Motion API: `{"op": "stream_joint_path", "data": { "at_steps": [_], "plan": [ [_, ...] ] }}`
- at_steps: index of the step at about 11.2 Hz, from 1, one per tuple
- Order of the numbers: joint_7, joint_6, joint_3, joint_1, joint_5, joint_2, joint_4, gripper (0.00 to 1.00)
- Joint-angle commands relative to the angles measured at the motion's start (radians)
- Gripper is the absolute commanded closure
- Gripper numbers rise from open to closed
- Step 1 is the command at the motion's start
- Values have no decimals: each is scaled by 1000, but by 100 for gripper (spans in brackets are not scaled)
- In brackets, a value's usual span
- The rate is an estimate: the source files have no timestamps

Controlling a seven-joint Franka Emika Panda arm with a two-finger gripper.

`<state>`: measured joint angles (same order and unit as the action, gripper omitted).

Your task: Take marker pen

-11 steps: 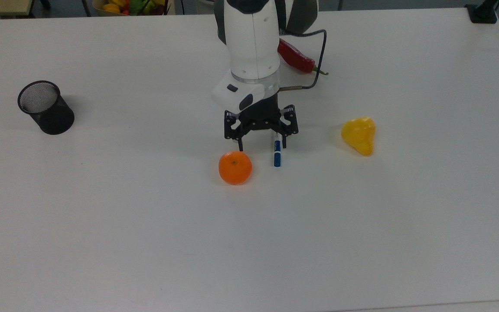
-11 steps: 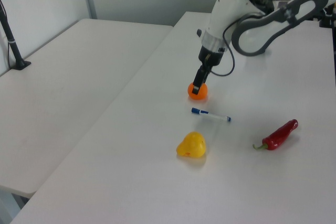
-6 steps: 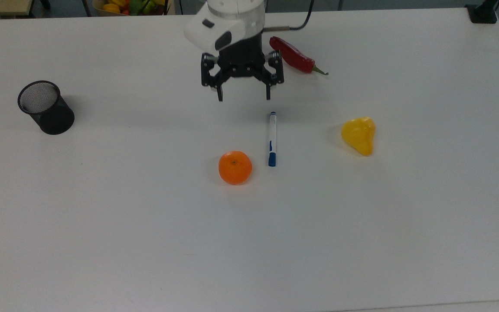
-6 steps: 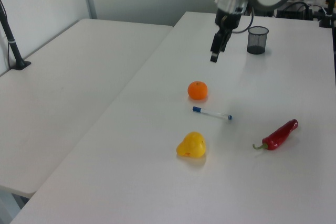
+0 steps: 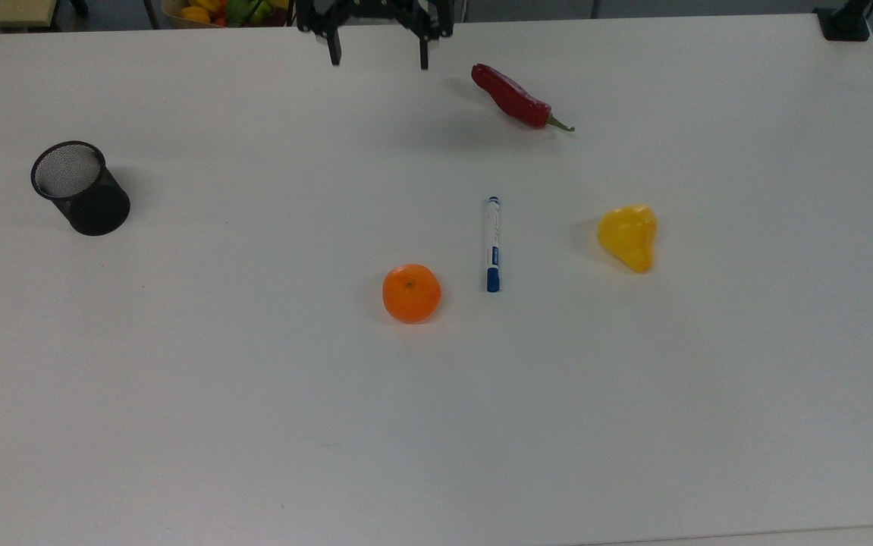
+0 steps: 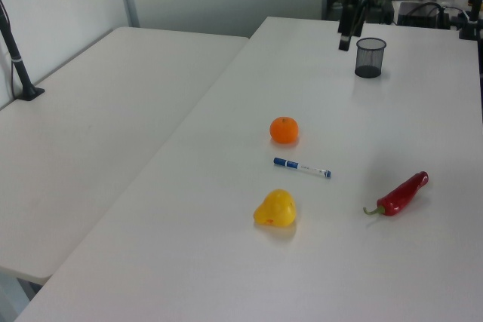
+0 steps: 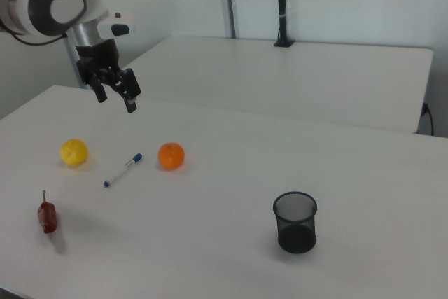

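Pen seen flat on table, untouched, between orange and yellow fruit, nearer the orange. Farther back, gripper held high above table, fingers spread wide, nothing held. Nothing achieved yet: approach, descent, grasp and lift all judged outstanding.

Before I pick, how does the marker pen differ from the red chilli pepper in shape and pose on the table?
The marker pen is slim, straight and white with blue ends; the red chilli pepper is thicker, tapered, slightly curved and red with a green stem. In the top view the pen runs straight up and down, while the pepper lies diagonally. The pen sits between the orange and the yellow fruit; the pepper lies apart. Both lie flat, untouched.
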<state>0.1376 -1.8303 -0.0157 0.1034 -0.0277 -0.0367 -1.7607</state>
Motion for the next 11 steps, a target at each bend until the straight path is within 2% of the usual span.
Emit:
{"op": "stream_joint_path", "data": {
  "at_steps": [1, 3, 4, 7, 11],
  "plan": [
    [23, 167, 60, 3, -4, -66, 36, 0],
    [-19, 194, 91, 2, -21, -65, 58, 0],
    [-85, 189, 94, 2, -27, -58, 56, 0],
    [-238, 84, 95, -4, -24, -43, 52, 0],
    [-250, 33, 94, -31, -27, -26, 56, 0]
  ]
}}
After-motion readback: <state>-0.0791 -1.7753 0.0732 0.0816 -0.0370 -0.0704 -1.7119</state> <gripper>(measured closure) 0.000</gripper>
